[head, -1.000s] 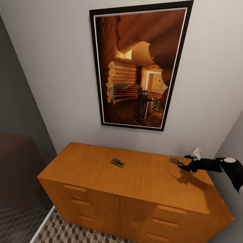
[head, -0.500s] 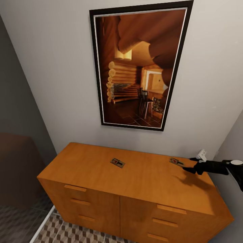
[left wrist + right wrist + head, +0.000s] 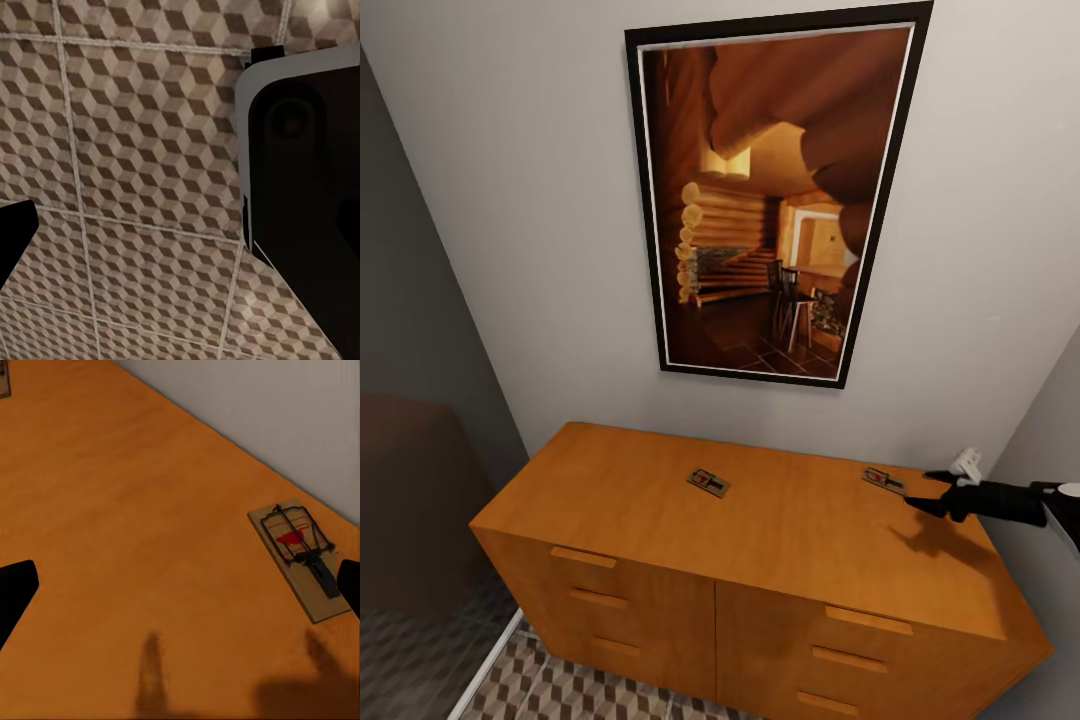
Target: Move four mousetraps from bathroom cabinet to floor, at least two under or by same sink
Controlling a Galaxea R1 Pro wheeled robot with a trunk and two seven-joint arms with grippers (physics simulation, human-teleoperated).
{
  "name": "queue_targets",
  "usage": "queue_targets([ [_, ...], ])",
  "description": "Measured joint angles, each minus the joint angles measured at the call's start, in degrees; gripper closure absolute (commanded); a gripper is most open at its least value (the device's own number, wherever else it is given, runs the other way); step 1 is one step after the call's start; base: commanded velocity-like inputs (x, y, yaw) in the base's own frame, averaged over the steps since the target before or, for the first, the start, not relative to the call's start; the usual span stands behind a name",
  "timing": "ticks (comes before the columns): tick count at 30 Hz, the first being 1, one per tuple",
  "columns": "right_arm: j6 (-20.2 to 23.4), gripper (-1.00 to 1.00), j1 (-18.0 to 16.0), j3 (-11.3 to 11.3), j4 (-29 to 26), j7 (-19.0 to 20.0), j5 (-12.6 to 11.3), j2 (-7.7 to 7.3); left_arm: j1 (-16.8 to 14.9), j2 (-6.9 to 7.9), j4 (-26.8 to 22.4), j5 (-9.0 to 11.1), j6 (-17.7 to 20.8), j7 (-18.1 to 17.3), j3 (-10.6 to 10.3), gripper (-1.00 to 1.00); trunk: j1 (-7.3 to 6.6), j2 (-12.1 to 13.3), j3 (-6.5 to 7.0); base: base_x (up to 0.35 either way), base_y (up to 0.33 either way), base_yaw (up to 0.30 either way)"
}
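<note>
Fingers of the left gripper show as one dark tip (image 3: 13, 232) at the edge of the left wrist view, too little to tell how far they are spread; that camera looks down on the bathroom floor (image 3: 142, 150), tiled in a brown, beige and white cube pattern with pale grout lines, beside a black robot part with a grey edge (image 3: 307, 180). In the head view, a strip of the same tiled floor lies at the foot of the cabinet (image 3: 660, 540), a low orange-brown wooden piece with drawers that stands against a pale wall under a framed picture of a log house interior (image 3: 770, 200). Two mousetraps lie flat on the cabinet's top, well apart: one mousetrap (image 3: 708, 482) near the middle and a second mousetrap (image 3: 883, 479) near the back right corner. The right gripper (image 3: 927, 490) hovers just to the right of that second trap, above the top, its black fingers spread wide and holding nothing. From the right wrist view the trap (image 3: 300, 556) lies between the fingertips (image 3: 15, 589), close to the far one, with its dark wire and a red patch showing.
</note>
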Motion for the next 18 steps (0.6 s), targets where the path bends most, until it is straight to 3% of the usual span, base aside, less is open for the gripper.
queue_targets([
  [5, -0.07, -1.00, 0.00, 0.02, 0.05, 3.31, -0.06, 0.11, -0.03, 0.00, 0.00, 0.00, -0.03, 0.00, -0.01, -1.00, 0.00, 0.00, 0.00, 0.000, 0.000, 0.000],
  [18, -0.20, -1.00, 0.00, 0.02, 0.12, 4.28, -0.03, 0.13, 0.00, 0.00, 0.00, -0.01, -0.03, 0.00, -0.01, -1.00, 0.00, 0.00, 0.00, 0.002, 0.000, 0.000],
])
